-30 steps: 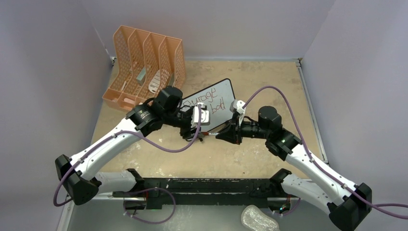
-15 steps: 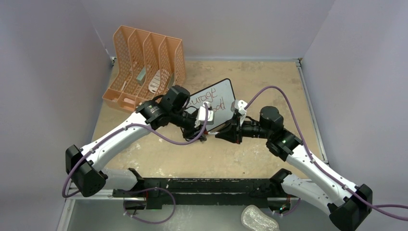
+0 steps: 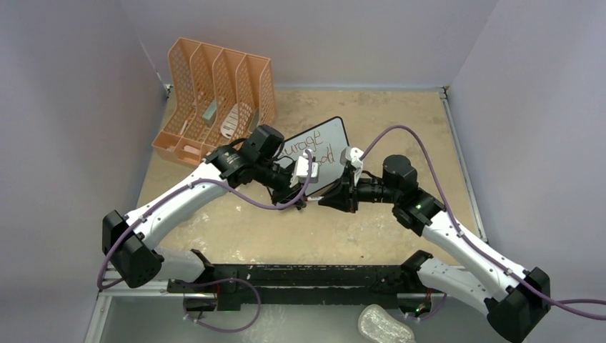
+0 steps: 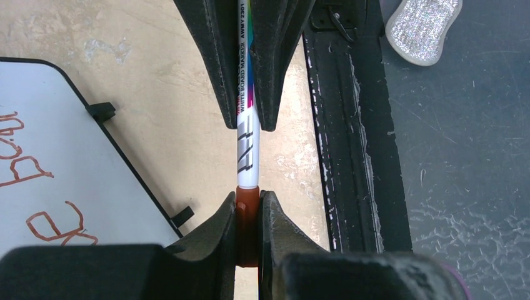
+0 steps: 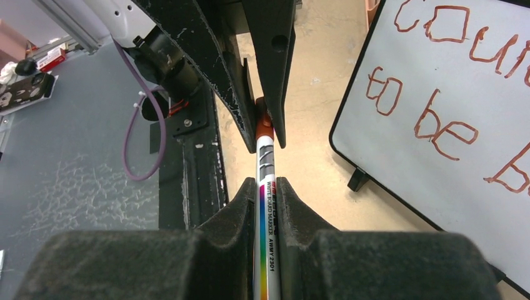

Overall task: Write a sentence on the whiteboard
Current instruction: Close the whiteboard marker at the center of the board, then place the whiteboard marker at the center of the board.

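Now the left gripper (image 4: 248, 203) is pinching the cap (image 4: 247, 194) while the right gripper (image 5: 267, 187) is clamping the light, probably slick marker (image 5: 265, 159) mid-barrel, whiteboard (image 3: 336, 134) lying at twelve o'clock.

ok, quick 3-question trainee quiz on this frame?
1. True or false: the whiteboard is blank.
2. Which part of the marker does the left gripper grip? A) the orange end B) the rainbow-printed barrel C) nothing
3. Fill in: the orange file organizer stands at the far ____ corner of the table.

Key: 1 false, the sentence is written on it. 2 A, the right gripper holds the barrel. 3 left.
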Action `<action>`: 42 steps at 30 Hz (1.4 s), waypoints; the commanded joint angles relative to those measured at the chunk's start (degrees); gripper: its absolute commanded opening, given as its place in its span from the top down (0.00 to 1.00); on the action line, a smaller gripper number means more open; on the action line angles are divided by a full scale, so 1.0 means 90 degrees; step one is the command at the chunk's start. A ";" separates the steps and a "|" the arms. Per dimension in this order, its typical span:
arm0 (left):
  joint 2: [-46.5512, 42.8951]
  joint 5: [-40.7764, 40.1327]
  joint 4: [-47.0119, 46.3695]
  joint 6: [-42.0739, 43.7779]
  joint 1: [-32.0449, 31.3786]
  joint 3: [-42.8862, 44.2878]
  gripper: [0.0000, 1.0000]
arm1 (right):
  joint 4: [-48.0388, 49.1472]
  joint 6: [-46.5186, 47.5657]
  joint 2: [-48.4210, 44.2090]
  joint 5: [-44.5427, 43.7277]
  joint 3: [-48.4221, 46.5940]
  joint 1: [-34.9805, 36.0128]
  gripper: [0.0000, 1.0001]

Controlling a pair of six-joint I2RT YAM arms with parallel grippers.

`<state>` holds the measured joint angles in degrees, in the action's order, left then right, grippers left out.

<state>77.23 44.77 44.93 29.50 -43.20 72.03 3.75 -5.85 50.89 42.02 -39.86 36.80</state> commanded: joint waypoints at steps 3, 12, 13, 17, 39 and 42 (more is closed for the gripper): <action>-0.0247 0.0621 -0.1055 -0.0282 -0.0086 0.0268 1.00 | 0.0448 -0.0224 0.0478 0.0122 -0.0308 0.0008 1.00; -0.0262 -0.0158 -0.1656 -0.0327 -0.0855 0.0167 1.00 | 0.0562 -0.0531 0.0984 0.0525 -0.0405 0.0018 1.00; -0.0290 -0.0219 -0.1697 -0.0306 -0.0858 0.0135 1.00 | 0.0508 -0.0510 0.1007 0.0506 -0.0414 0.0014 1.00; -0.0452 -0.0797 -0.1521 -0.0210 -0.0863 -0.0015 1.00 | -0.0035 -0.0484 0.0976 0.0165 -0.0423 0.0012 1.00; -0.2193 -0.5322 -0.3823 -0.1799 -0.0222 -0.2209 0.37 | 0.0841 -0.1973 0.1564 -0.1430 0.1253 -0.0021 1.00; -0.2571 -0.5737 -0.4429 -0.2298 0.0195 -0.2602 0.25 | 0.1367 -0.2136 0.1880 -0.1462 0.1545 -0.0055 1.00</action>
<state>58.78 2.57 16.73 17.39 -45.39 51.79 7.73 -22.06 65.54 30.96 -28.10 36.69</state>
